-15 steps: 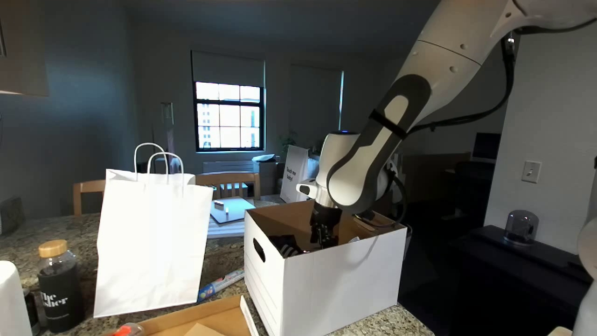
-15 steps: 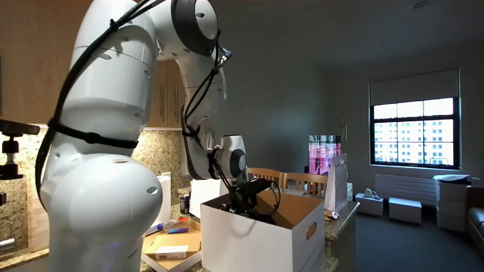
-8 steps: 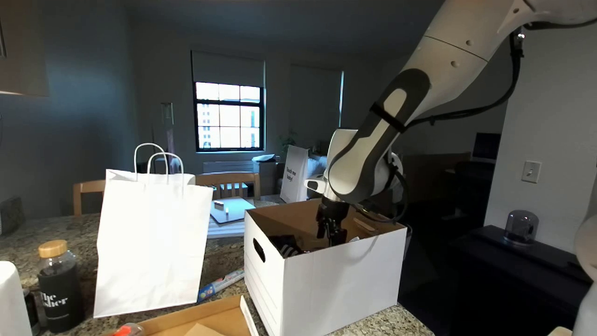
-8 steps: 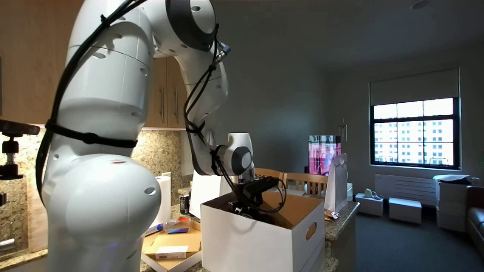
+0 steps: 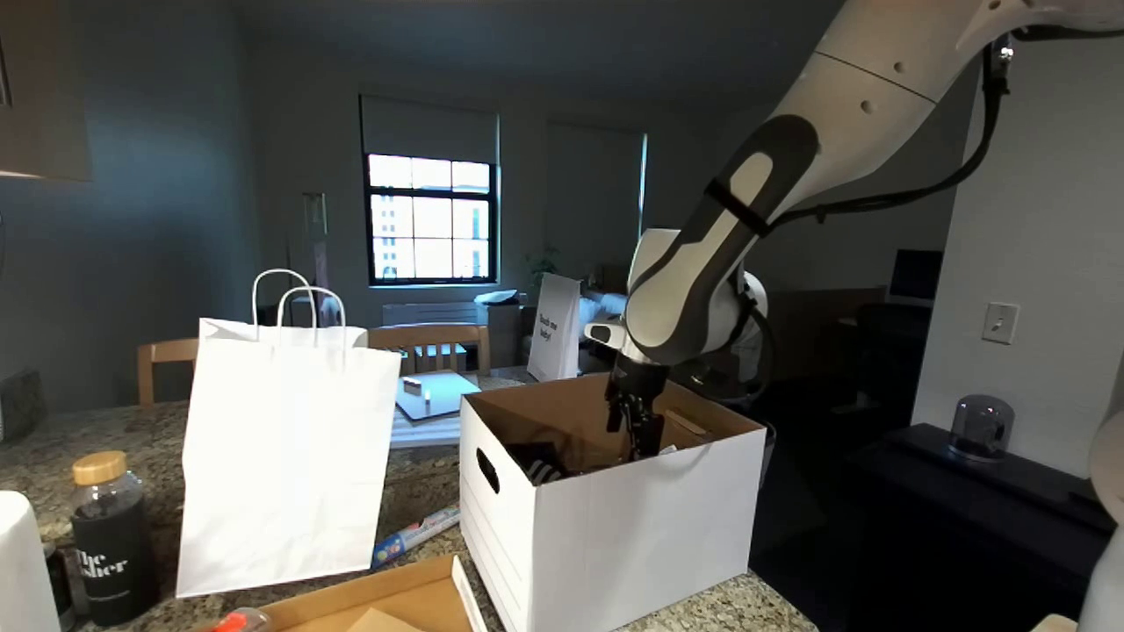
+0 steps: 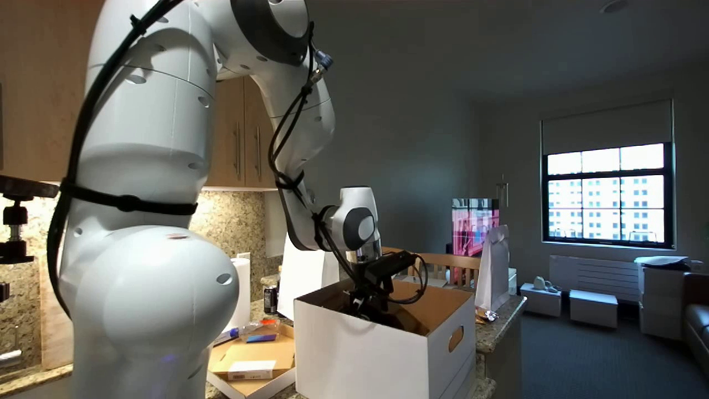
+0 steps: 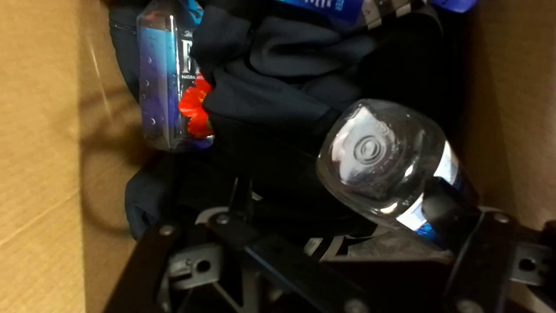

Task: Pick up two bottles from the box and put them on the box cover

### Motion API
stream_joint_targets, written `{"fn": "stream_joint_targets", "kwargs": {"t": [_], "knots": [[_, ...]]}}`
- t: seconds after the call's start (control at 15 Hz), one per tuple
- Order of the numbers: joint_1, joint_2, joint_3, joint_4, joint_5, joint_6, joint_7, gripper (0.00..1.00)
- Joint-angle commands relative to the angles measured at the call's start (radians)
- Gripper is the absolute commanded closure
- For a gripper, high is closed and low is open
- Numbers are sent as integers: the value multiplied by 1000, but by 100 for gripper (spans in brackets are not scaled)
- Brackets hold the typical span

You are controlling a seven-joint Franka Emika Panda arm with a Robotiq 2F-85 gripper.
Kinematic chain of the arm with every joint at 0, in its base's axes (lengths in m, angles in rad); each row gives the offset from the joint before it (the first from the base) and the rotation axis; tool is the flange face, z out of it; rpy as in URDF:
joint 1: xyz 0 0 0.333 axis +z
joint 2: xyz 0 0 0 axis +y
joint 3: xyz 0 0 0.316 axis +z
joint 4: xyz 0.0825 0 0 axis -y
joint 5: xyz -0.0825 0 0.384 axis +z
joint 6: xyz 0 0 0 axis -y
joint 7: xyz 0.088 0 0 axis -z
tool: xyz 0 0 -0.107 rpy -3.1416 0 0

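The white box (image 5: 650, 527) stands on the counter, and my gripper (image 5: 630, 434) reaches down into it, its jaws apart. In the wrist view the gripper (image 7: 345, 202) straddles a dark gap with nothing gripped. A clear bottle (image 7: 369, 148) lies base up, its blue-white label partly behind the right-hand finger (image 7: 447, 208); whether they touch I cannot tell. Near the left wall lies a second bottle (image 7: 163, 87) with a red flower, partly under black cloth. A blue labelled thing (image 7: 334, 8) is cut off at the top. The box cover (image 6: 282, 382) lies beside the box, holding flat items.
Dark cloth (image 7: 273, 91) fills much of the box, between brown walls (image 7: 39, 130). Outside stand a white paper bag (image 5: 290, 456), a bottle with a wooden lid (image 5: 110, 544) and a paper towel roll (image 6: 241, 293). A blue tube (image 5: 417, 531) lies near the box.
My gripper has shifted rightward in both exterior views and risen a little, still inside the box. Its jaws stay apart. The box and cover have not moved.
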Motion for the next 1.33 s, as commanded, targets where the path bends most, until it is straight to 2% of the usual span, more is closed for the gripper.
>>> {"fn": "stream_joint_targets", "kwargs": {"t": [0.0, 0.4, 0.93, 1.27], "knots": [[28, -33, -34, -31, 15, 6, -40, 0], [37, -30, -43, -40, 35, 12, -61, 0], [30, -32, -46, -79, 58, 38, -176, 0], [29, -17, -41, -78, 123, 42, -243, 0]]}}
